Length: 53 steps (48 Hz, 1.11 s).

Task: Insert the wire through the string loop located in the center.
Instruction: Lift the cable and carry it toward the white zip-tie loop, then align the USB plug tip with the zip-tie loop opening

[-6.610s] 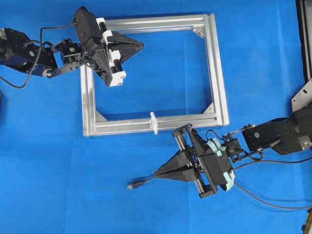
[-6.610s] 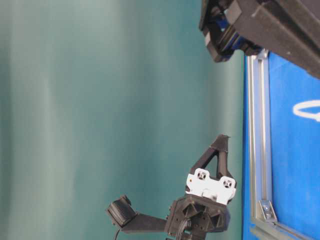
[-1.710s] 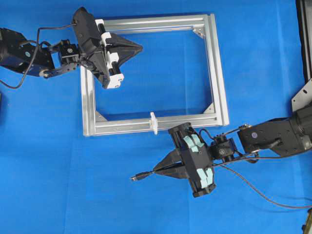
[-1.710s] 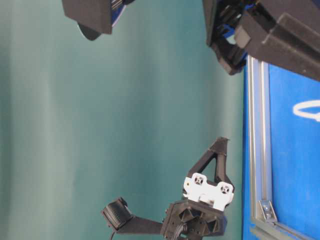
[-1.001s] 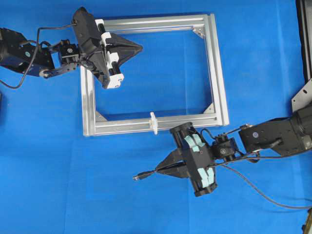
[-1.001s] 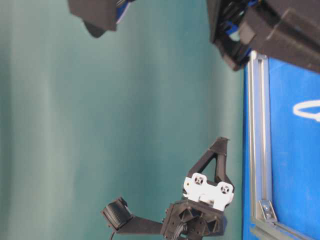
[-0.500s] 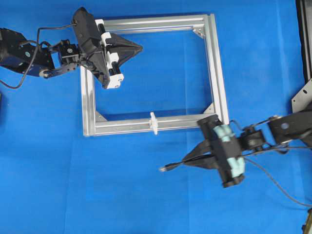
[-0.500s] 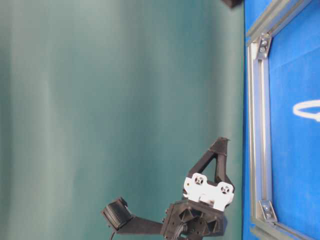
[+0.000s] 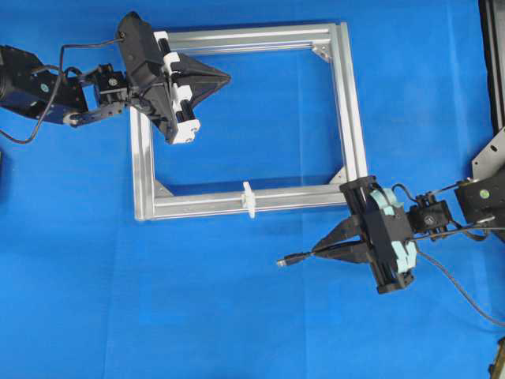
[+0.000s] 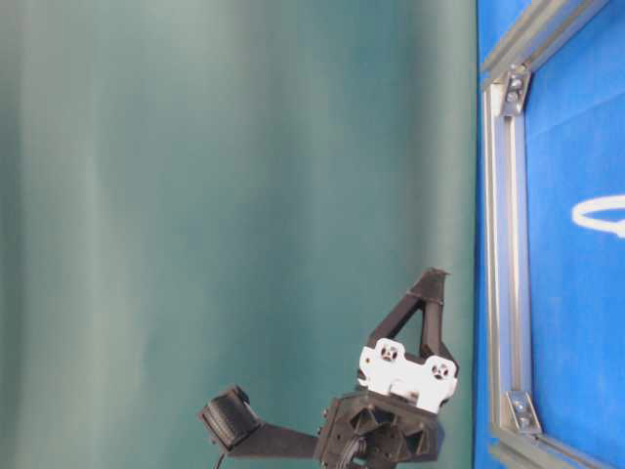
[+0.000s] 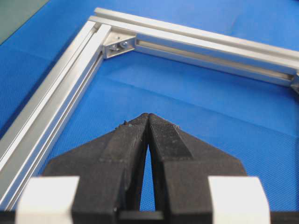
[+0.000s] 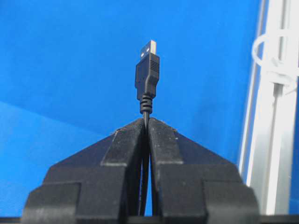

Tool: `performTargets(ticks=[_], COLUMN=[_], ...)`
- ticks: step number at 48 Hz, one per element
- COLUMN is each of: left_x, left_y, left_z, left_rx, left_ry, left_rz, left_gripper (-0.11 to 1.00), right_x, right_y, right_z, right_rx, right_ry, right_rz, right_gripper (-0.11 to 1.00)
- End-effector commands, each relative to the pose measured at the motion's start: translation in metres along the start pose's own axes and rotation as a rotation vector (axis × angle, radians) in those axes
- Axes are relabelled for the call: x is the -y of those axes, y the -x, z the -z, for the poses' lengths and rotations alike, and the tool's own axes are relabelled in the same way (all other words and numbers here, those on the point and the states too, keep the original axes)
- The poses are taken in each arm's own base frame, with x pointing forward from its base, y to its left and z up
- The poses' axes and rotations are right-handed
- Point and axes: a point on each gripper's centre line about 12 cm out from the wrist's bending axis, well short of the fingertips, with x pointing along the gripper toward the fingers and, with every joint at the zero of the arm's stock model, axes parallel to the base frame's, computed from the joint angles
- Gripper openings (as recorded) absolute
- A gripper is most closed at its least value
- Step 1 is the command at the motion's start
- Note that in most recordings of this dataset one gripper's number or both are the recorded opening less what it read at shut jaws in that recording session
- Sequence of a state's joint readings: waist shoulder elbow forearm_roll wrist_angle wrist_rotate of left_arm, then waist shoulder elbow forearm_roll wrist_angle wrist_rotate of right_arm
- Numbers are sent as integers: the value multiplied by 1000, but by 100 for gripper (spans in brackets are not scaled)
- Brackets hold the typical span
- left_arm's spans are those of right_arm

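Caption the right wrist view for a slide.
Right gripper shut on the wire, USB plug forward, string loop at right.

Left black triangular-fingered gripper has its jaws pressed together with nothing between them, tips pointing right in the overhead view. Right black gripper with teal-padded wrist has jaws clamped, tips pointing left, arm entering from the right edge.
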<state>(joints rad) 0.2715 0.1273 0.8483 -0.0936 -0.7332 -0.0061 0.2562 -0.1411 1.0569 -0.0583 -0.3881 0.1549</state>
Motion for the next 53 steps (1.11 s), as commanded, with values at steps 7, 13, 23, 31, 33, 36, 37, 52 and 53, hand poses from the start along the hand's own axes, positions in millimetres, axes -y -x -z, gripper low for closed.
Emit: performTargets(ticks=[7,13,23,31,33,36,37,52,53], left_x=[2,2,2,2,2,2,2,2,2], left_y=[2,2,2,2,2,2,2,2,2], left_z=[-14,-14,-14,-14,-14,-14,-14,-14,-14], left_rx=[41,43,41,41,41,43,41,41,41], left_ry=[1,2,2,1,1,0,1,2,0], left_rz=[5,5,5,6,5,6,5,5,6], left_gripper=[0,0,0,0,0,0,0,0,0], right_x=[27,50,70,72,72,72,72,72,72], right_y=[4,6,7,5,5,5,5,5,5], right_z=[-9,-8,-7,-4,-4,-4,-4,-5,-5], right_rx=[34,33,30,23,23,22,22,26,26], right_ry=[-54,-92,-126,-128,-130,-130,-130,-128,-129], right_rz=[80,146,203,207,209,209,209,208,207], right_gripper=[-2,-2,-2,-2,-2,-2,-2,-2,-2])
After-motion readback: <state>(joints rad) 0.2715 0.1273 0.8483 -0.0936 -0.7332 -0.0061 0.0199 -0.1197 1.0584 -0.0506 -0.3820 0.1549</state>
